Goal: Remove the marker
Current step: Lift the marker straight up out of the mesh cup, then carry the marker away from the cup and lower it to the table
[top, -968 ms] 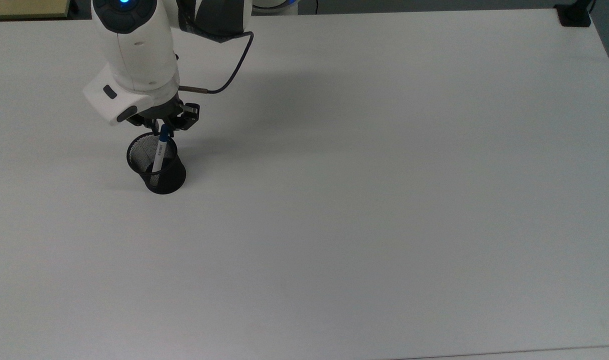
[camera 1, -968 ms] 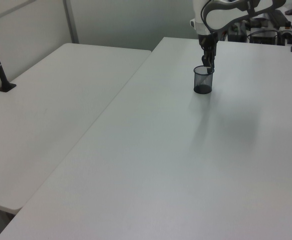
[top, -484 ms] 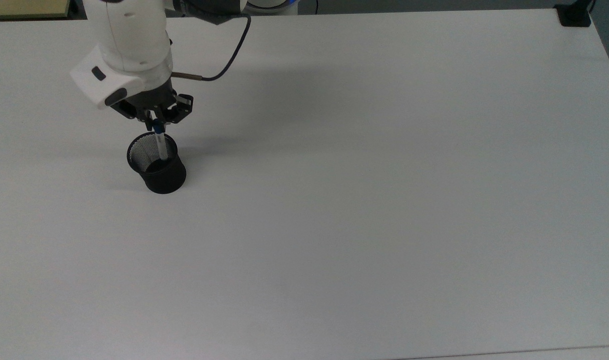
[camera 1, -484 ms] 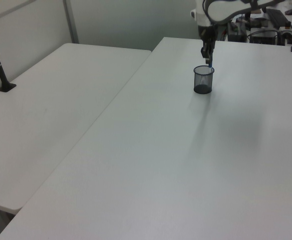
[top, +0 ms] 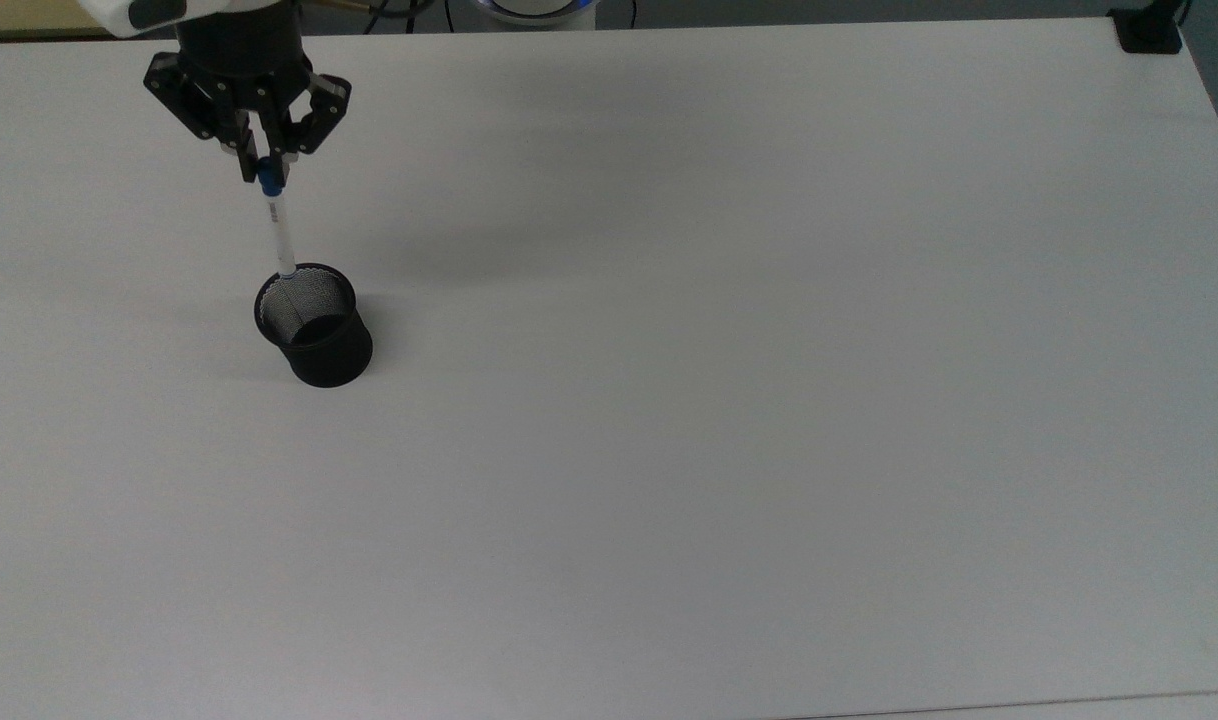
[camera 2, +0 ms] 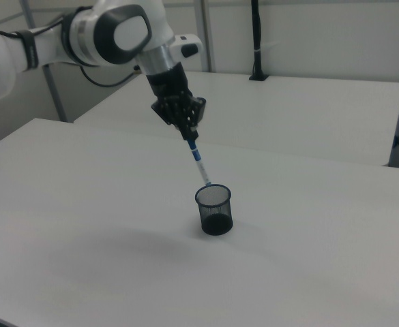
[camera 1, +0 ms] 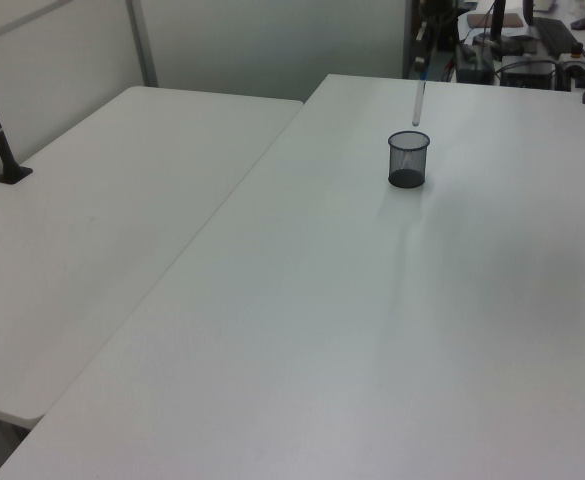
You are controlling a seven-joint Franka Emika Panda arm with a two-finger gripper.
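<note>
A black mesh cup (top: pixel 314 325) stands on the white table (top: pixel 729 400) near one corner. Above and beyond it hangs the marker (top: pixel 279 232), its lower tip clear above the rim, jaws pinching the blue cap. Swinging sideways now would pass over the rim and not tip the cup

White arm (camera 2: pixel 110 30), black fingers (top: pixel 252 155)

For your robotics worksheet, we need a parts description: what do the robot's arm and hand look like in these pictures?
The arm has glossy white rounded shells with dark grey joint bands and a dark cable looping beneath it. A white flange with a dark oval marking sits at the wrist. The hand is black, with a round base, angular linkages and two slim fingers tapering to narrow tips.
</note>
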